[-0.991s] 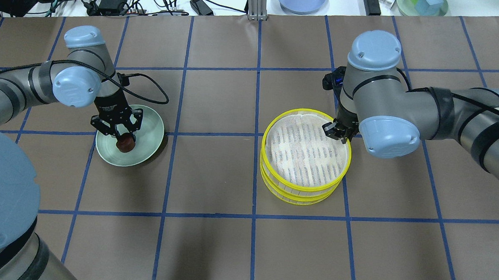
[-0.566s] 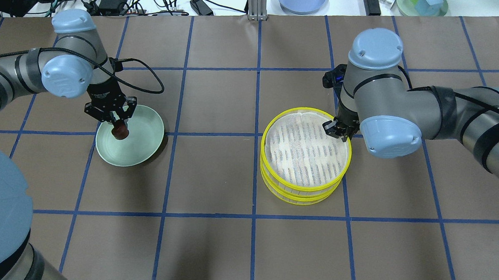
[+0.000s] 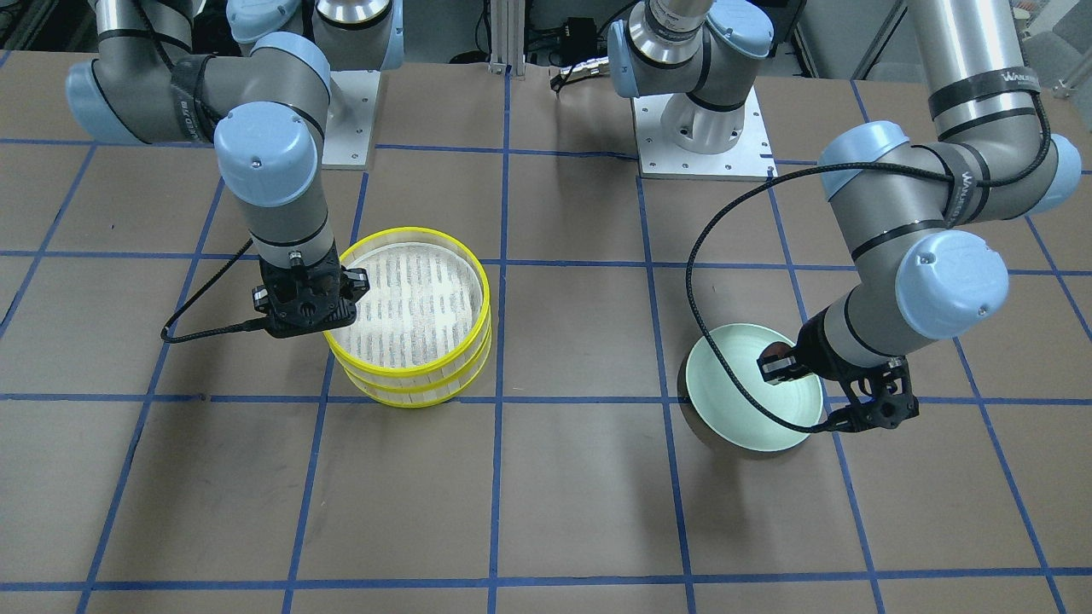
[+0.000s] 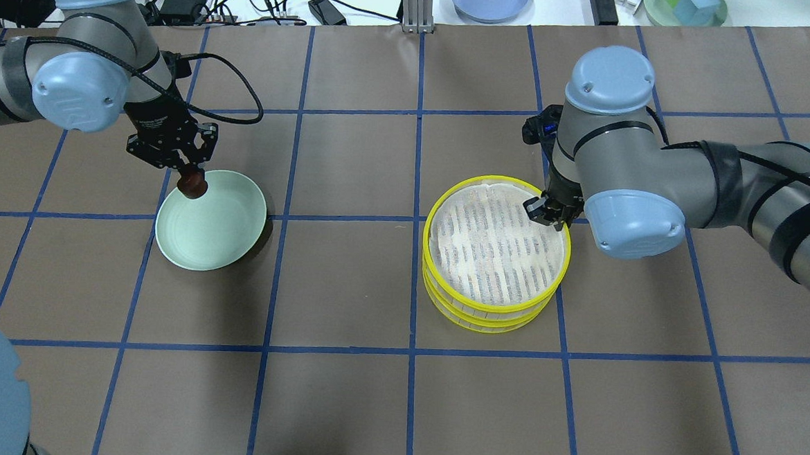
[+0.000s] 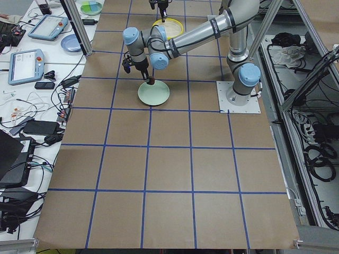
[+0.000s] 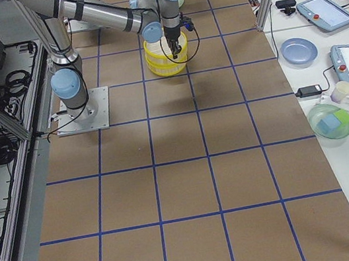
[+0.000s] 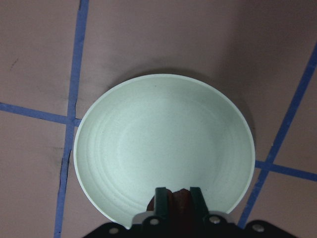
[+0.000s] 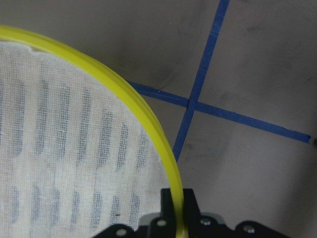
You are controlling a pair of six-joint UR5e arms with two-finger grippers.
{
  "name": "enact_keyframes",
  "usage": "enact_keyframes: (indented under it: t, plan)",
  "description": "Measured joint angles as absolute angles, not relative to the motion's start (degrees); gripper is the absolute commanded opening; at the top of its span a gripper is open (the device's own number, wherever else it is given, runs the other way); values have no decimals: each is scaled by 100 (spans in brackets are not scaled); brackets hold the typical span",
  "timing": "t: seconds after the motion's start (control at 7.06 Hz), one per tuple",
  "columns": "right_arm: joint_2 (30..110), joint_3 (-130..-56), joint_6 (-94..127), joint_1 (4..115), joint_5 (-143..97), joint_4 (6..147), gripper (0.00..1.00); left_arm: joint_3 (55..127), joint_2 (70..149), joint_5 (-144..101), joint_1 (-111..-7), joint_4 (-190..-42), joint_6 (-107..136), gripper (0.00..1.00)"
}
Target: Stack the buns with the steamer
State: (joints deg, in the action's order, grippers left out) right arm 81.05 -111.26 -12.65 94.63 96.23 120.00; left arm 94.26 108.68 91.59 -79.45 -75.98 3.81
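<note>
Overhead exterior view: the left gripper (image 4: pixel 191 175) pinches the dark reddish-brown bun (image 4: pixel 192 186) between its fingers. It holds the bun up in the air, over the far edge of the pale green plate (image 4: pixel 218 228). The right gripper (image 4: pixel 548 215) pinches the yellow rim of the top steamer tray (image 4: pixel 494 246), one finger inside and one outside.

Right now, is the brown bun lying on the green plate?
No, the left gripper holds the bun in the air above the plate.
</note>
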Motion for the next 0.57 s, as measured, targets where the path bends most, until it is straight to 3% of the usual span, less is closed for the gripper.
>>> enact_keyframes:
  t: [0.28,0.42,0.57]
  plan:
    - [8104,-11134,-1304,9466,9635,11992,0,9422,10661,8828,-8029,-7638,458,0]
    - [8101,-11135,-1308,9466,9639,11981,6,9414,10579,8768,-8187,-7637,658,0]
    - [8098,-11135,-1309,9466,9652,11931,78,9388,10507,8711,-8415,-7628,997,0]
